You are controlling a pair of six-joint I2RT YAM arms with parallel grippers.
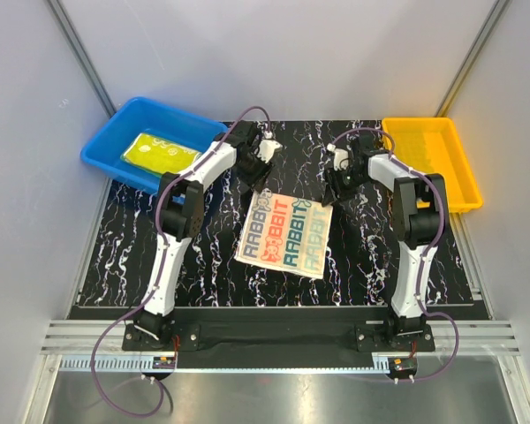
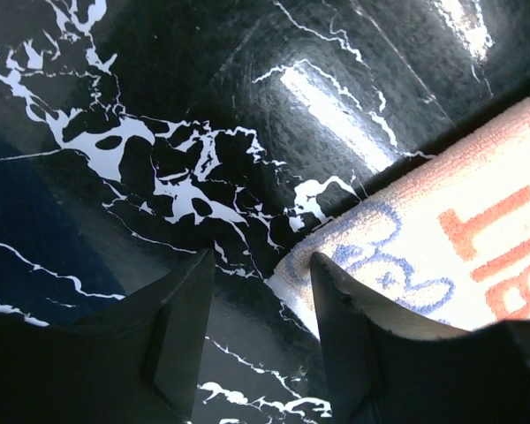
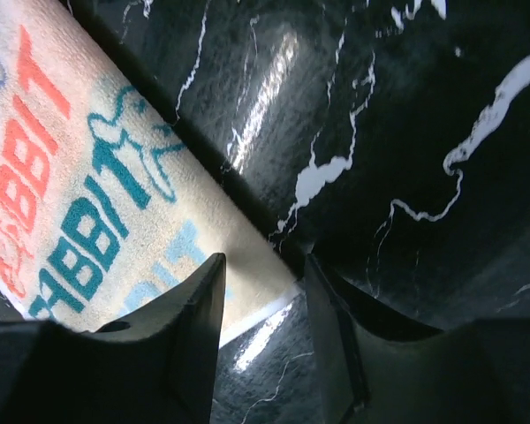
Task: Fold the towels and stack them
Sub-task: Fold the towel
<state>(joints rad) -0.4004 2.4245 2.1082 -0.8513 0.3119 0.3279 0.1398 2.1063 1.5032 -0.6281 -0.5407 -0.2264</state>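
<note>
In blue tray [image 1: 102, 150] at far-left corner of worktop [image 1: 141, 256], yellow towel [image 1: 159, 150]; at far-right edge, orange tray [image 1: 428, 163]. Flat mid-worktop with bare marble all round, cream towel [image 1: 285, 231] lettered RABBIT in red, teal, navy. Over its far corners, left gripper [image 2: 261, 265] and right gripper [image 3: 265, 265], both part-open, gripping nothing.

Table [image 1: 132, 256]: towel [image 1: 285, 231], blue tray [image 1: 115, 132], orange tray [image 1: 428, 159], maybe overhanging.
</note>
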